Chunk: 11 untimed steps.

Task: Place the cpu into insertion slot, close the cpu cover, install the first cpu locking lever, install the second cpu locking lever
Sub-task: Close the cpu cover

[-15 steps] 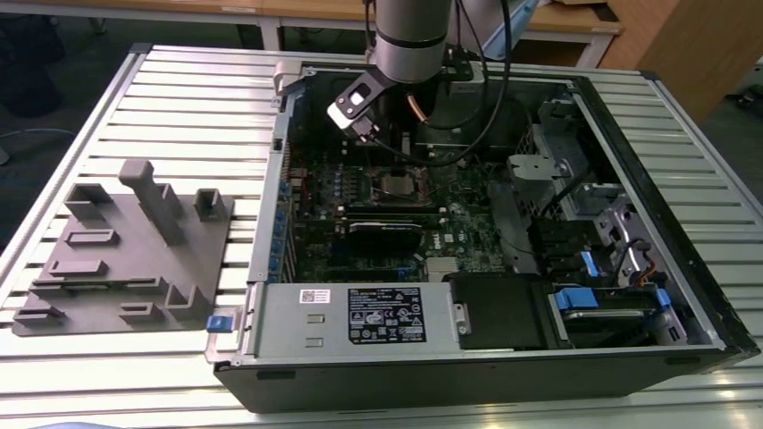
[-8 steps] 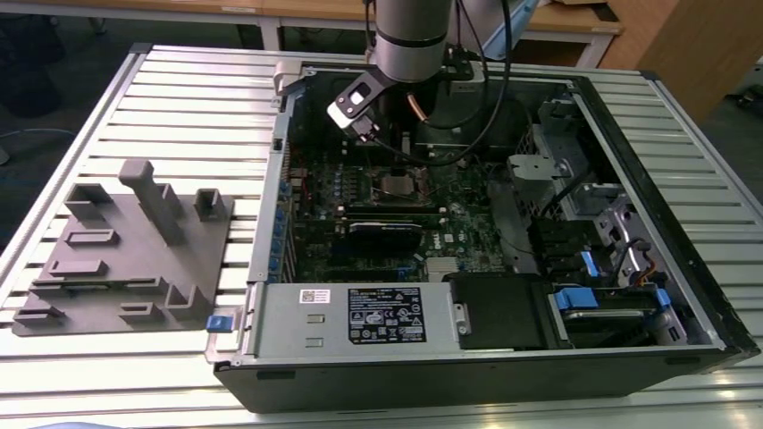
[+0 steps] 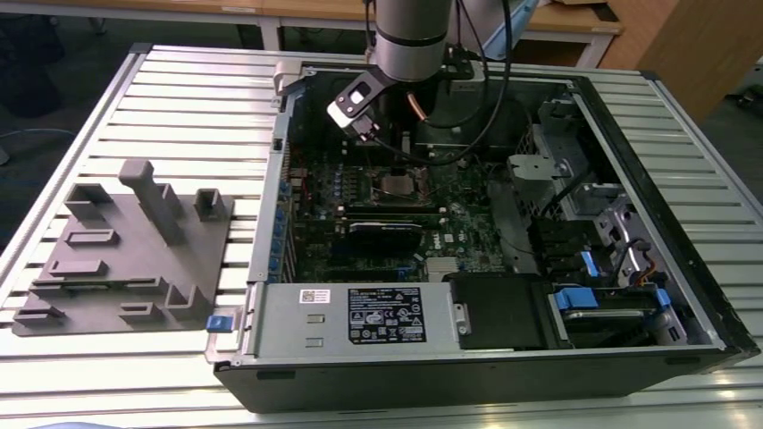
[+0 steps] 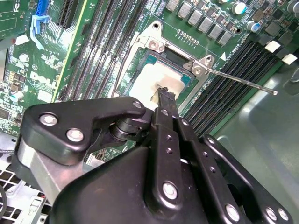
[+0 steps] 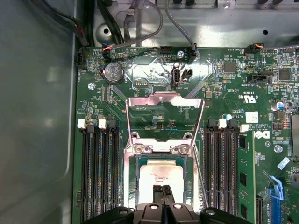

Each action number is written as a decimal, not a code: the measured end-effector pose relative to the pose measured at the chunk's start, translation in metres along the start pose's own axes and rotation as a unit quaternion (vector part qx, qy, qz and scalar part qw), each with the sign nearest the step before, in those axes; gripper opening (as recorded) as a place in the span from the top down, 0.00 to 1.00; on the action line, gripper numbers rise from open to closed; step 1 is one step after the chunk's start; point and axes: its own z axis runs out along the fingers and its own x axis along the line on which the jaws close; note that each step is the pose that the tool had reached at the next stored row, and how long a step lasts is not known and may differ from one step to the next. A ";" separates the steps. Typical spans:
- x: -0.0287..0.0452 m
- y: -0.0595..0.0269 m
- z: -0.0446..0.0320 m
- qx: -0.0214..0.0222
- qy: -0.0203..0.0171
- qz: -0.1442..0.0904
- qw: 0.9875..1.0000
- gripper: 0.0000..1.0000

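Observation:
The cpu (image 5: 161, 176) lies flat in the insertion slot (image 5: 131, 186), its pale metal top facing up; it is seen also in the second wrist view (image 4: 152, 79). My gripper (image 5: 163, 191) hovers directly over the chip with its two black fingers pressed together, tip (image 4: 164, 95) right at the chip's top. The cpu cover (image 5: 163, 98) stands swung up and open beyond the socket. One thin locking lever (image 4: 243, 81) sticks out free beside the socket, and another wire lever (image 4: 117, 70) runs along the opposite side. In the exterior view the arm (image 3: 412, 36) reaches down over the socket (image 3: 399, 186).
Rows of long black memory slots (image 5: 96, 172) flank the socket on both sides. The open computer case (image 3: 667, 179) walls in the board, with a black card (image 3: 384, 234) and drive bays (image 3: 596, 304) nearby. A grey fixture (image 3: 131, 241) sits on the table at the exterior view's left.

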 end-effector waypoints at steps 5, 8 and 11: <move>0.0000 0.0002 -0.0032 0.000 0.000 0.000 1.000 0.90; 0.0001 0.0005 -0.0085 0.000 0.000 0.000 1.000 0.90; 0.0001 0.0009 -0.0164 0.000 0.000 0.000 1.000 0.90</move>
